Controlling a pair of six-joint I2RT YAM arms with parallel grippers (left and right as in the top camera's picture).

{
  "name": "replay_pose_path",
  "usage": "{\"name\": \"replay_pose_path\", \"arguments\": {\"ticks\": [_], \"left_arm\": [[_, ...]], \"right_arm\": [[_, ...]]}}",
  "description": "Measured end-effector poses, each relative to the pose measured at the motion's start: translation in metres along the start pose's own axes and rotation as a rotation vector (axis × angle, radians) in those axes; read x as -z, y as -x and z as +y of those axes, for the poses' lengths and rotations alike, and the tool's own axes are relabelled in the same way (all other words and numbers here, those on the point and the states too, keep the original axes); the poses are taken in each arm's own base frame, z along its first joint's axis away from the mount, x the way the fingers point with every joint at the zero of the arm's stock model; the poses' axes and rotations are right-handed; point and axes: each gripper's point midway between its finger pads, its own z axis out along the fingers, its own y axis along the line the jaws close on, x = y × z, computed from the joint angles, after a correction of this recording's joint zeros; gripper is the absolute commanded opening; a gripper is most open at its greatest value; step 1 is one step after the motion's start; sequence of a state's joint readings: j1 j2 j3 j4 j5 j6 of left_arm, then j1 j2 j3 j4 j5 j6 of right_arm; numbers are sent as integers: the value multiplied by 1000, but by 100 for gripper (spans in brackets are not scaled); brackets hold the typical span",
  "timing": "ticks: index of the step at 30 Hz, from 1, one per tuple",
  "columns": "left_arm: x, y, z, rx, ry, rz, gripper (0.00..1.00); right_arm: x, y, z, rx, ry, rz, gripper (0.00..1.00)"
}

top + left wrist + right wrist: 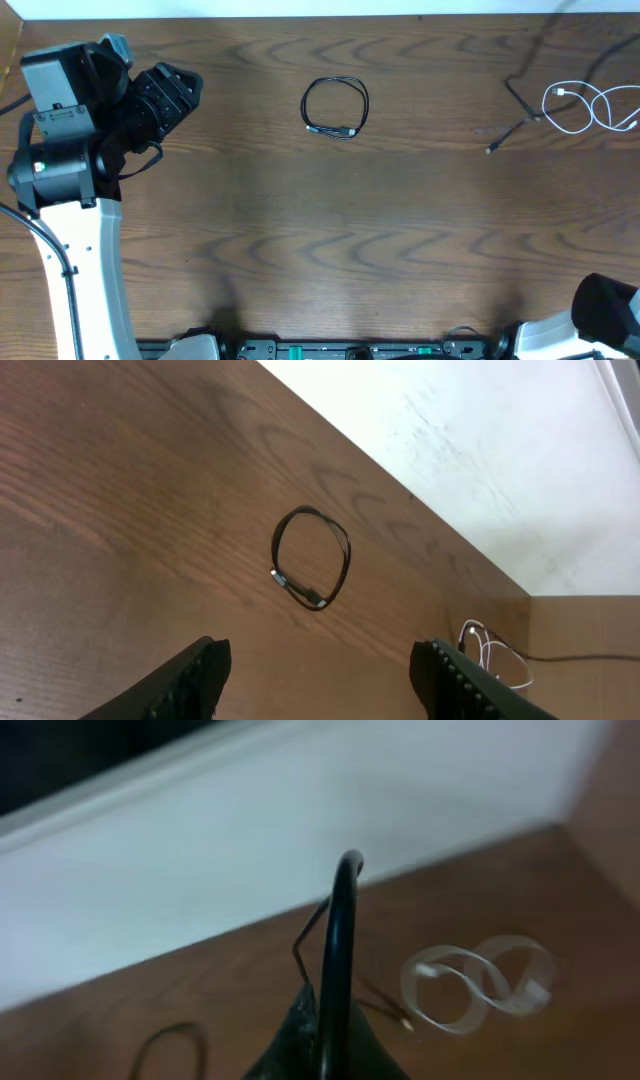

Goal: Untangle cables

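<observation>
Here the left gripper (320, 665) gapes open and empty, the black cable coil (336, 107) at its three o'clock; the right gripper (342, 900) is closed, holding a black cable.

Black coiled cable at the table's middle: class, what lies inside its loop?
Inside the black cable loop, only the bare wooden table shows; nothing else lies there. The strip of wood directly beneath the cord itself is covered.

The worktop (300, 250) is dark wood grain, smooth and satin. The black cable (336, 107) is matt plastic with silvery plug tips; the white cable (590, 108) glossier. The left gripper (320, 665) is matt black plastic.
</observation>
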State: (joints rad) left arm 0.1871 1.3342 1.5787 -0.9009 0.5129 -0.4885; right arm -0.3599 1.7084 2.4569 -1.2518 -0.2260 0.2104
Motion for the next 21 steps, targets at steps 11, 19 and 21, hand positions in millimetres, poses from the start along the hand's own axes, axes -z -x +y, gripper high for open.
{"name": "replay_pose_path", "arguments": {"ticks": [11, 19, 21], "left_arm": [[-7, -17, -19, -45, -35, 48, 63], [-11, -30, -32, -77, -58, 81, 63], [-12, -32, -34, -91, -63, 86, 63]], "right_arm": [[7, -15, -125, -197, -511, 32, 1], [-38, -55, -188, -278, -667, 207, 1], [-51, -72, -200, -297, -693, 276, 1]]}}
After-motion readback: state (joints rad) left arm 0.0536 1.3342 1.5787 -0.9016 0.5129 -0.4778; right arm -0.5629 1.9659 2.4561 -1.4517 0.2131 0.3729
